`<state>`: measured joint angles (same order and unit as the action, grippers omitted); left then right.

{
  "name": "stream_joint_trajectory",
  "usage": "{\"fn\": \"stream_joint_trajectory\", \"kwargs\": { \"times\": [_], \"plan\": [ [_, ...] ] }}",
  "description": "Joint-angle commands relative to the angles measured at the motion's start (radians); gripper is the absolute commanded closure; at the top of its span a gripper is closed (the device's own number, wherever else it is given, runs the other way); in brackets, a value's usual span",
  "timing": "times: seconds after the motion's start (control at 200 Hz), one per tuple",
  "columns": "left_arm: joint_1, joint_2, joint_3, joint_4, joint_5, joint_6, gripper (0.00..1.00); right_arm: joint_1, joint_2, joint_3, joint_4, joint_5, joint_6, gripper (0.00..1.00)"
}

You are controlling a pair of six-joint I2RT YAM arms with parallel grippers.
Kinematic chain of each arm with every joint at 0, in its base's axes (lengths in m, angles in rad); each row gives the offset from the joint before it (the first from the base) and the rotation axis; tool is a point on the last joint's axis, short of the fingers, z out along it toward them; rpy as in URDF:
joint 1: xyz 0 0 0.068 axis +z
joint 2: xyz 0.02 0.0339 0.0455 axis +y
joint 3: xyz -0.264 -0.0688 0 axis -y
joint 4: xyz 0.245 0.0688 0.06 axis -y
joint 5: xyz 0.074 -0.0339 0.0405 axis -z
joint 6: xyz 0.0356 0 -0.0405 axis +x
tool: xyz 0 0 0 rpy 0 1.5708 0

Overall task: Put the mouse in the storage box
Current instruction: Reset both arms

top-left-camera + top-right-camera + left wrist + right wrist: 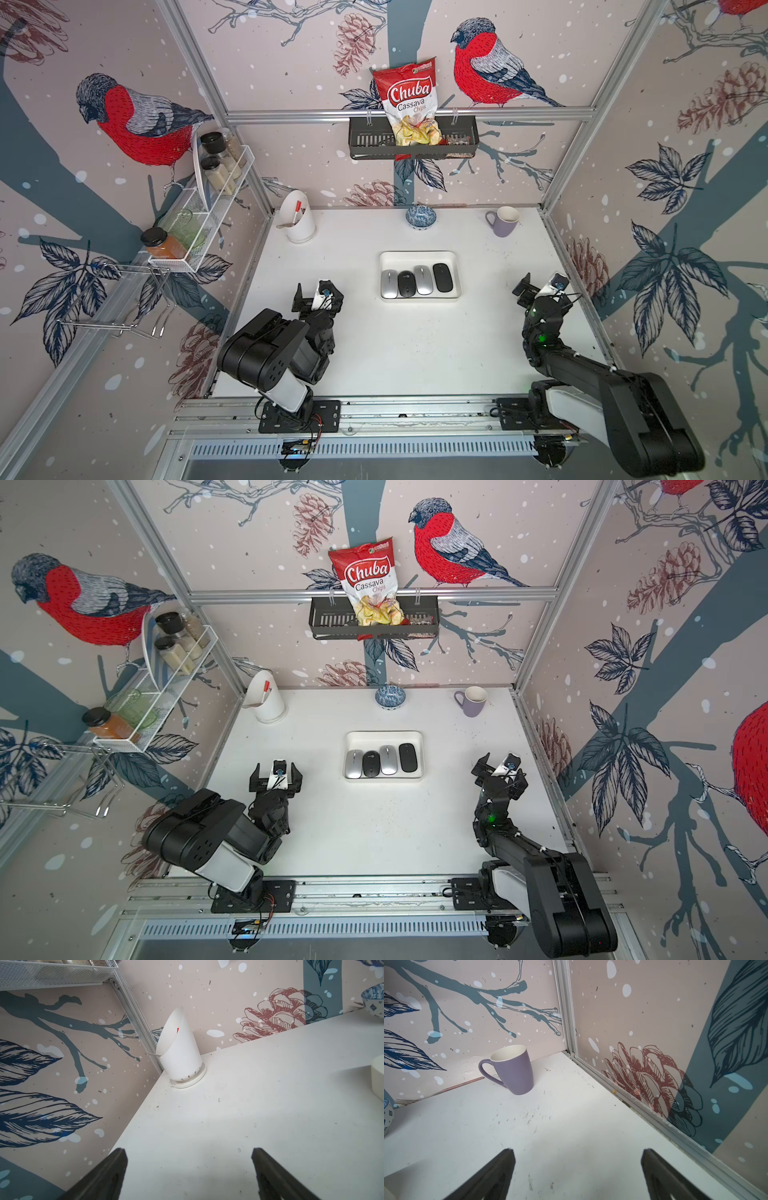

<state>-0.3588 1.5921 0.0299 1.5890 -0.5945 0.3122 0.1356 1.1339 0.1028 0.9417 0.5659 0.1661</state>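
Observation:
The storage box [419, 254] [384, 734] is a shallow white tray in the middle of the white table. Several mice lie side by side in it, alternating silver [389, 284] and black [443, 277]. My left gripper [318, 291] [276, 771] hovers left of the box, open and holding nothing. In the left wrist view its fingers [116, 1167] frame bare table, and a corner of the box [377, 1078] shows at the edge. My right gripper [540, 284] [500, 764] stands right of the box, open and empty, with only tabletop between its fingers [500, 1167].
A tall white utensil holder [297, 218] [180, 1049] stands in the back left corner. A blue patterned bowl [420, 217] sits at the back middle and a purple mug [503, 220] [512, 1070] at the back right. A wire shelf [208, 208] hangs on the left wall.

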Motion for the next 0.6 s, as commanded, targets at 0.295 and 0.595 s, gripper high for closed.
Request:
{"fn": "stream_joint_trajectory", "kwargs": {
  "times": [0.295,0.595],
  "plan": [
    [0.214,0.019,0.005,0.168,0.348,-0.215,0.04,0.014,0.199,-0.014,0.390,-0.305,-0.204,0.00],
    [0.327,-0.043,0.211,-0.310,0.477,-0.319,0.03,-0.046,0.385,0.052,0.447,-0.321,-0.153,0.00]
  ]
}}
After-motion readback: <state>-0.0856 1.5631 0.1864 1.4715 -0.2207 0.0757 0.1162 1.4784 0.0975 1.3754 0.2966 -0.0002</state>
